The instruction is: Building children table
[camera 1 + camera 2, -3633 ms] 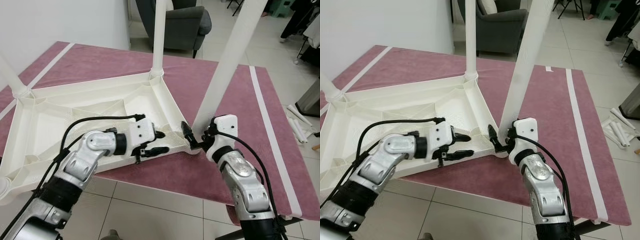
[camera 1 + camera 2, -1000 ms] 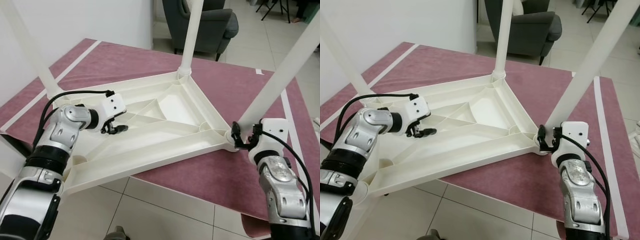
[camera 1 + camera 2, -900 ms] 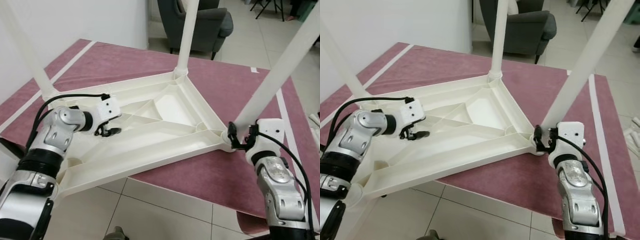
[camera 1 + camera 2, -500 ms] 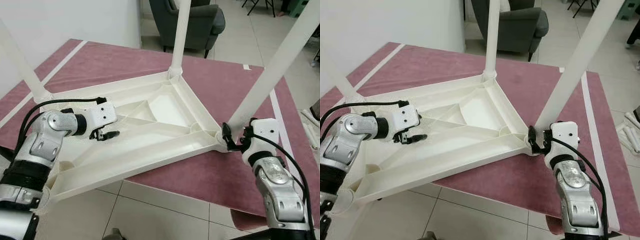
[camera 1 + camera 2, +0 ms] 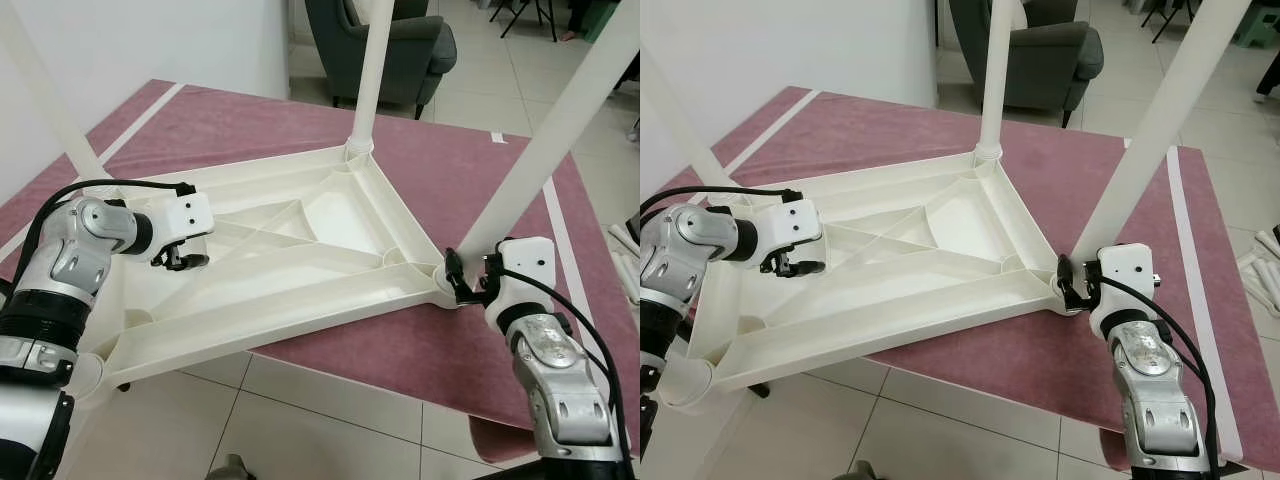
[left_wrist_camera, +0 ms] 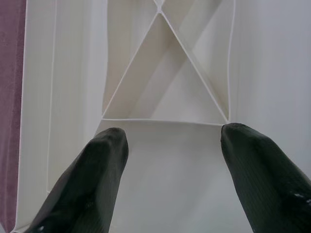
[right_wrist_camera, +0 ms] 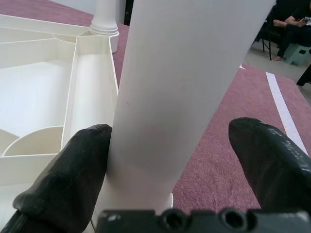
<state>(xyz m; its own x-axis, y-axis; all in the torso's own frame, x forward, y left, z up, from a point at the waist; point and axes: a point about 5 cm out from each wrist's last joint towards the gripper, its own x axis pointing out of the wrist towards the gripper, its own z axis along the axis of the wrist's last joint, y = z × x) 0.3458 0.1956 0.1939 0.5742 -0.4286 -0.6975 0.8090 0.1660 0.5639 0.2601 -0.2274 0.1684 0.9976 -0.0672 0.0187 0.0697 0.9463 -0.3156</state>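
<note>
The right end effector (image 5: 1072, 283) stands at the near right corner of the upturned table top (image 5: 300, 250), with its two black fingers (image 7: 68, 179) apart on either side of the foot of a white leg (image 5: 540, 140). One finger looks to touch the leg, the other stands a little off it, so the leg is embraced loosely and not squeezed. The leg sits in its corner socket and leans up and away to the right.

The left end effector (image 5: 185, 260) hovers over the ribbed underside of the table top, near its left part. Its fingers (image 6: 97, 170) are apart and hold nothing; in the left wrist view they frame a triangle of ribs.

The table top lies upside down on a counter (image 5: 470, 190) covered with a purple cloth with white stripes. One more leg (image 5: 365, 70) stands at the far corner and another leg (image 5: 45, 95) at the left corner. A grey armchair (image 5: 400, 45) stands behind on the tiled floor.

I judge that the near right leg is already seated. The next move probably calls for moving the open right fingers back from the leg.
</note>
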